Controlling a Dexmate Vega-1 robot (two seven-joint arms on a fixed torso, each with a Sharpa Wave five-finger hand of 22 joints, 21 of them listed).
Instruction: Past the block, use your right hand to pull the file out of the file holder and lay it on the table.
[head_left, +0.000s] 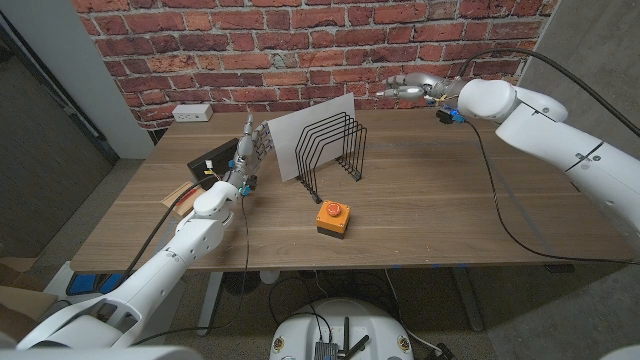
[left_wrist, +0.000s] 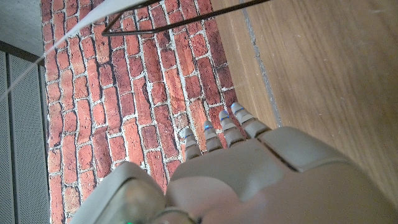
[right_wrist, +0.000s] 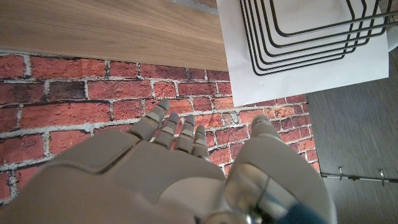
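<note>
One wooden table (head_left: 420, 215) takes up the middle of the head view, with one red brick wall (head_left: 300, 40) behind its far edge. Two robot arms come in from the bottom left corner and the right edge – the left arm (head_left: 170, 265) lies over the table's left part, the right arm (head_left: 560, 140) reaches across its far right corner.

One black wire file holder (head_left: 335, 150) stands on the table a little left of centre, its row of upright wire loops open toward the front. One file (head_left: 300, 135), a white sheet, stands in the holder's rearmost slot. It is on its long edge and leans slightly back toward the wall; its long axis runs across the table from left to right, rising a little toward the right, and its broad face looks toward the robot. In the right wrist view the same sheet (right_wrist: 298, 68) shows behind the wire loops (right_wrist: 311, 37).

One small block (head_left: 332, 218) – a dark box with an orange top and a red button – sits on the table in front of the holder, apart from it. One white power outlet box (head_left: 192, 113) lies at the far left corner, and one dark flat device (head_left: 213, 160) lies near the left hand.

The left hand (head_left: 245, 155) is raised just left of the file, fingers straight and together, gripping nothing. The right hand (head_left: 415, 88) hovers near the wall, well apart from the file, fingers extended and empty.
</note>
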